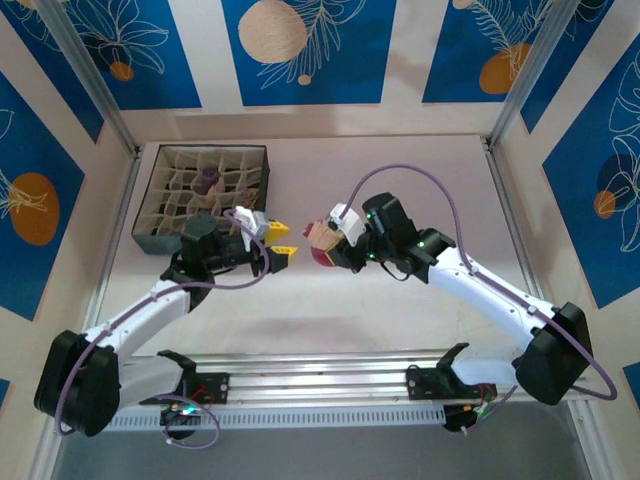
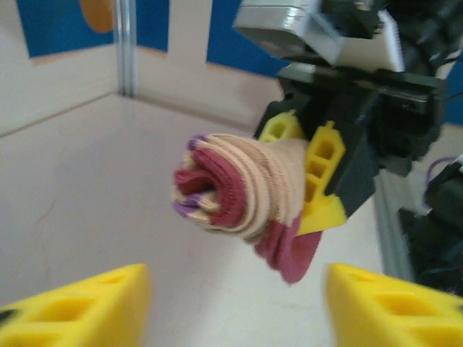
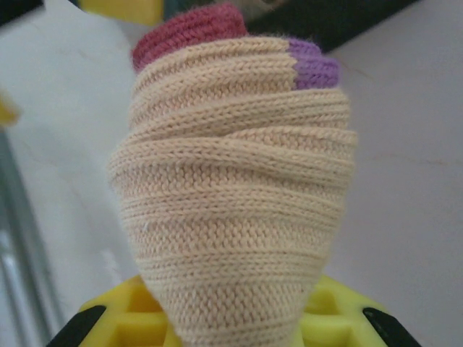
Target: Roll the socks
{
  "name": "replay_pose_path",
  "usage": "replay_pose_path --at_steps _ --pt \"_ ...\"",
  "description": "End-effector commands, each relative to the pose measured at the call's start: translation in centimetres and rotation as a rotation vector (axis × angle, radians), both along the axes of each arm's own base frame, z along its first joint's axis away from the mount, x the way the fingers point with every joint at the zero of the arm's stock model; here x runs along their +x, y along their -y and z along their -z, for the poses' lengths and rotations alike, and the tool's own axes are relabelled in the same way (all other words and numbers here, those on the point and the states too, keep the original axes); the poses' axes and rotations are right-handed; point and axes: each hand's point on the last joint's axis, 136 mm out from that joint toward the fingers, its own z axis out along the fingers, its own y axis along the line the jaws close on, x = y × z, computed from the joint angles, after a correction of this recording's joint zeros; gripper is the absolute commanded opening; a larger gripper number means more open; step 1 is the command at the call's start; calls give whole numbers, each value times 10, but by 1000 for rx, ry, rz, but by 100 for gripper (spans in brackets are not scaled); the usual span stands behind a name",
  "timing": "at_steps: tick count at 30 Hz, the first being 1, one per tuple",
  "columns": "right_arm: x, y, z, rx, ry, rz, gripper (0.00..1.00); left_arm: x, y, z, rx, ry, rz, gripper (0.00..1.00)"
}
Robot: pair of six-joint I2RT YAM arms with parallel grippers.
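Photographer: Fingers first: the right fingers [image 2: 325, 170] clamp narrow on the base of the rolled socks [image 2: 235, 184], holding the bundle in the air above the worktop [image 1: 330, 315], near its middle. The left fingers [image 2: 79, 303] stand wide apart, empty, facing the roll's open end, near it and not touching.

Editor: How far along is the job?

Photographer: This bundle looks rolled: tan layers wind round a dark-red and purple core. One dark-red flap hangs loose underneath, so a tuck may be left.

Editor: And then?

Photographer: Stowing, by my reading. The divider box [image 1: 150, 240] sits well apart at the far left, a purple bundle [image 1: 208, 180] in one compartment. Whether more socks wait, I cannot tell.
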Motion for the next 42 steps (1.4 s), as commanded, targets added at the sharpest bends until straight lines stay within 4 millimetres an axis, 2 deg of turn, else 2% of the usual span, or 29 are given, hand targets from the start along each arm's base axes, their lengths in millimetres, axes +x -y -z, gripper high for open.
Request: replay_pose_path --at_steps 1,5,9,13,16,18,20,23,24,25,26,29,31,34,37,40,42 --pt "-25 -20 -30 161 -136 -127 0 -24 3 -30 -104 97 133 100" --pt "-39 -35 -48 240 -187 -237 0 -35 6 -35 -129 132 212 100" --pt "-49 -42 -57 296 -214 -319 0 -43 9 -40 -156 137 306 100" --pt "-59 -46 -64 332 -246 -388 0 -46 13 -40 -169 105 400 88" --pt "-67 -47 -70 345 -262 -437 0 -44 14 -46 -201 101 435 72" --pt "-72 -48 -72 353 -278 -468 0 -41 16 -48 -208 63 463 56" --pt "-76 -49 -75 358 -299 -493 0 -40 18 -47 -192 39 500 31" --pt "-73 -50 -72 349 -317 -487 0 -40 17 -49 -192 60 497 5" --pt "-70 -50 -71 344 -313 -476 3 -38 16 -50 -194 63 491 2" --pt "-66 -51 -70 339 -298 -455 15 -37 15 -51 -196 64 482 0" --pt "-59 -51 -68 330 -278 -423 33 -34 13 -53 -199 68 469 0" --pt "-36 -46 -69 315 -196 -301 49 -17 0 -56 -213 66 382 0" --pt "-16 -41 -70 305 -152 -193 56 -2 -11 -58 -212 51 313 0" --pt "16 -32 -65 270 -145 8 60 23 -29 -60 -191 36 183 0" --pt "40 -31 -51 214 -174 134 59 44 -45 -53 -87 29 37 0" --pt "61 -39 -32 144 -222 231 59 62 -63 -41 116 69 -142 0" --pt "71 -51 -21 103 -248 260 58 79 -83 -38 178 63 -263 0"
